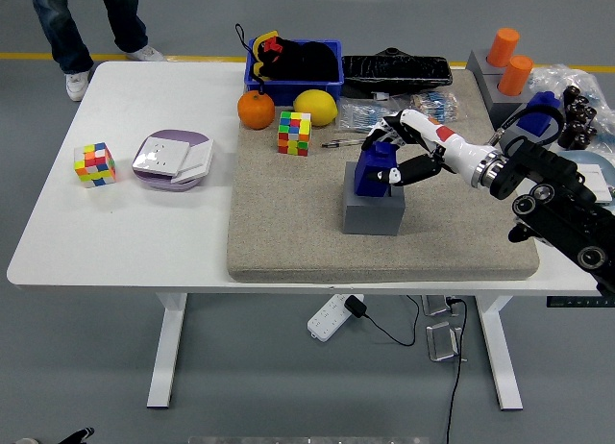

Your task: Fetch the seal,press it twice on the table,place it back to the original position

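Nearest the tabletop [144, 242] front edge, only the beige mat [288, 233], bare along its near strip. A little farther in, near the mat's middle, the grey holder block [373, 211], with the blue seal [374, 168] seated in its top, standing roughly upright with the long axis vertical, perhaps slightly tilted. Right hand [396, 154] reaching in from the right and closed around the seal's upper part, thumb on the near side and fingers [384, 127] curled over the far side; seal just to the left of the wrist, directly inside the grip. Hard to judge whether the seal is fully down in the holder or partly lifted. Coming move likely turning on the vertical axis: a straight pull or push along it, without side tilt against the holder walls. Left arm only just seen at the bottom left edge of the view. Farther back on the mat, a colour cube [294, 134], an orange [256, 110] and a lemon [315, 108]. Behind these, a blue bin [293, 80] at the far edge.
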`<act>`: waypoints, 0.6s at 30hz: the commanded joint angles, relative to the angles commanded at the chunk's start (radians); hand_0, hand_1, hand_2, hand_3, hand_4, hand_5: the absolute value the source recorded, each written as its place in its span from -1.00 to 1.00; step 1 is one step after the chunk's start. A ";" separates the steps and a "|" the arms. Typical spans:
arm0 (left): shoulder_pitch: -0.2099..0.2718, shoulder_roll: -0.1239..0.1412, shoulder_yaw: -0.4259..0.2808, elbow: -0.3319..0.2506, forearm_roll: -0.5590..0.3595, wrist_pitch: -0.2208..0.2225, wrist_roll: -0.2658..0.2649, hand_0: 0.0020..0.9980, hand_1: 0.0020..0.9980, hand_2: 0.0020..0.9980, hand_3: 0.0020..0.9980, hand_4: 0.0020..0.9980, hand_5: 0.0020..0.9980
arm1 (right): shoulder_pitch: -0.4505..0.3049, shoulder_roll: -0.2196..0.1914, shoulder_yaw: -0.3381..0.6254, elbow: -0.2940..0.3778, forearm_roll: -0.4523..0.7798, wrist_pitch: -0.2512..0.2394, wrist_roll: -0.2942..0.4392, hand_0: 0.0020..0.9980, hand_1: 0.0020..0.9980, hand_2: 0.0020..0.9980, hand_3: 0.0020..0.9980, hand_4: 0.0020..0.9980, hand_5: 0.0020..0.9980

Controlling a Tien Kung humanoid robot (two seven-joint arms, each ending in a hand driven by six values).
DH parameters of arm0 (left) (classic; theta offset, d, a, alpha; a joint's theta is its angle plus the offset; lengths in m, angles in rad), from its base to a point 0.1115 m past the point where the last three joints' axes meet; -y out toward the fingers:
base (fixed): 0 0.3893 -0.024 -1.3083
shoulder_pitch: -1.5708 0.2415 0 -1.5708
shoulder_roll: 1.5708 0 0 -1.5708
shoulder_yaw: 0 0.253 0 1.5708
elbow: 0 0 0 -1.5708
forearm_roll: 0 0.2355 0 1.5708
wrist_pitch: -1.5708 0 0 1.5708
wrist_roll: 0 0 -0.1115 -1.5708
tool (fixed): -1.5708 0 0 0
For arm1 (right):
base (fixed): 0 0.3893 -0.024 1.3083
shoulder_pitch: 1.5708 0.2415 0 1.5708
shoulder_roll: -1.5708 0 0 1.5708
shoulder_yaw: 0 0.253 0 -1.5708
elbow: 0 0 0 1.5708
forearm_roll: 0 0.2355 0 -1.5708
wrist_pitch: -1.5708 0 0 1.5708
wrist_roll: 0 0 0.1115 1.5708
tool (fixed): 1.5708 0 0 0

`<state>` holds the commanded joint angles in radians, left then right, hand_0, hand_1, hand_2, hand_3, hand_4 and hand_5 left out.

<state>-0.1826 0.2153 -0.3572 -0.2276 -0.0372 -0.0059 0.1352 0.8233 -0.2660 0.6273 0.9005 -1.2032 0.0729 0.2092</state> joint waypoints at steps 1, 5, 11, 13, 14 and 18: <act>0.000 0.000 0.000 0.000 0.000 0.000 0.000 0.63 0.62 0.56 0.63 0.42 -0.15 | 0.001 0.000 -0.002 -0.001 -0.001 0.000 0.000 -0.17 -0.35 -0.32 -0.34 0.21 -1.00; 0.001 0.001 0.002 0.000 -0.001 0.000 0.000 0.63 0.62 0.56 0.63 0.42 -0.15 | 0.004 0.003 -0.008 -0.008 -0.004 -0.002 0.002 -0.17 -0.35 -0.32 -0.34 0.21 -1.00; 0.000 0.003 0.003 -0.001 -0.002 0.000 0.000 0.63 0.62 0.55 0.63 0.42 -0.15 | 0.014 0.004 -0.012 -0.014 -0.008 -0.003 0.004 -0.17 -0.35 -0.32 -0.34 0.21 -1.00; -0.001 0.004 0.003 -0.001 -0.001 0.000 0.000 0.63 0.62 0.55 0.63 0.42 -0.15 | 0.017 0.003 -0.010 -0.013 -0.011 -0.002 0.004 -0.17 -0.35 -0.32 -0.34 0.21 -1.00; -0.001 0.004 0.003 -0.001 -0.001 0.000 0.000 0.63 0.62 0.55 0.63 0.42 -0.15 | 0.018 0.002 -0.010 -0.013 -0.012 -0.002 0.004 -0.17 -0.35 -0.32 -0.34 0.21 -1.00; -0.003 0.006 0.007 -0.001 -0.003 0.000 0.001 0.63 0.62 0.55 0.63 0.41 -0.15 | 0.026 -0.001 -0.009 -0.013 -0.020 -0.001 0.004 -0.17 -0.35 -0.32 -0.34 0.21 -1.00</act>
<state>-0.1851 0.2214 -0.3506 -0.2289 -0.0402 -0.0057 0.1359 0.8496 -0.2669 0.6182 0.8878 -1.2228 0.0716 0.2135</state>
